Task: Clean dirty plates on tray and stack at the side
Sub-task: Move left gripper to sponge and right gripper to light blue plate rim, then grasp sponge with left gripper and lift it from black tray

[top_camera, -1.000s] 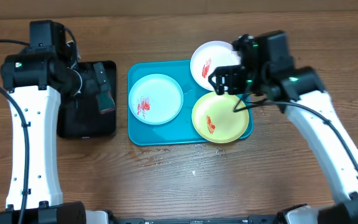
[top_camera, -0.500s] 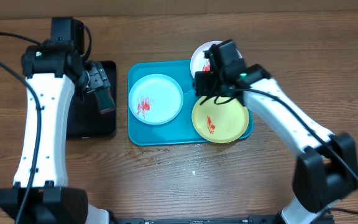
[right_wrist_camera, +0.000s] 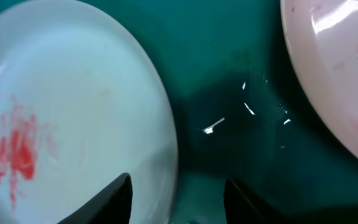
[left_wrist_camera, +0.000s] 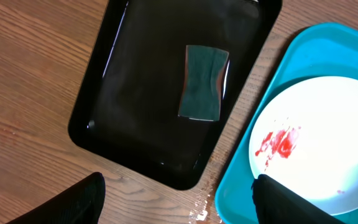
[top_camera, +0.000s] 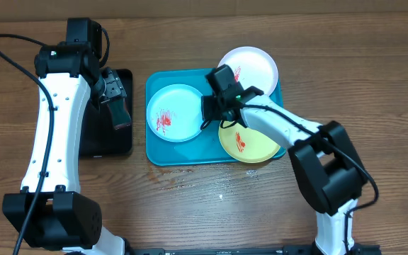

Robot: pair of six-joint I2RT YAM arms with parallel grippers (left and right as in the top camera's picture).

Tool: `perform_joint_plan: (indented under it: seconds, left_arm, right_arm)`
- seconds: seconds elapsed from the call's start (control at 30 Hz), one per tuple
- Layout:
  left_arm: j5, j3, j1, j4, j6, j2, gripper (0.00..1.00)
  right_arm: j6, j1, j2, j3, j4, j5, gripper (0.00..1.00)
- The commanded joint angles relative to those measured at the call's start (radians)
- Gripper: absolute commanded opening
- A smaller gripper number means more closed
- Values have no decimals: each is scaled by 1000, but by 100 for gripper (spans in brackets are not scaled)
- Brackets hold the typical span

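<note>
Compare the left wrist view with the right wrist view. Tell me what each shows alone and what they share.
Only the left wrist view shows the black tray with the sponge lying in it, and the wooden table. Only the right wrist view shows the white plate, red-smeared near its edge. Both show the light blue plate with its red smear and the turquoise tray.

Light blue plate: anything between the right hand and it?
Nothing visible. The right hand hangs open at the light blue plate's rim, with one finger over the plate and the other over bare tray. No other object sits in that gap.
</note>
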Motion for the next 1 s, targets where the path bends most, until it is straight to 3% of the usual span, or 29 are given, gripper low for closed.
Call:
perform_joint_plan:
  seconds: [0.0, 0.33, 0.6, 0.83, 0.97]
  left_arm:
    - [-17, 21, -2, 10, -21, 2, 77]
    - [-17, 12, -2, 37, -21, 2, 71]
    - [-17, -49, -2, 91, -21, 2, 69]
    - [-21, -183, -2, 221, -21, 2, 67]
    - [-24, -281, 0, 348, -1, 6, 52]
  right_arm:
    - [6, 2, 18, 25, 23, 24, 48]
    - [60, 25, 71, 25, 92, 36, 30]
    - [83, 32, 72, 25, 81, 44, 4]
    - [93, 32, 72, 25, 58, 41, 4]
    - [93, 32, 72, 25, 50, 35, 4]
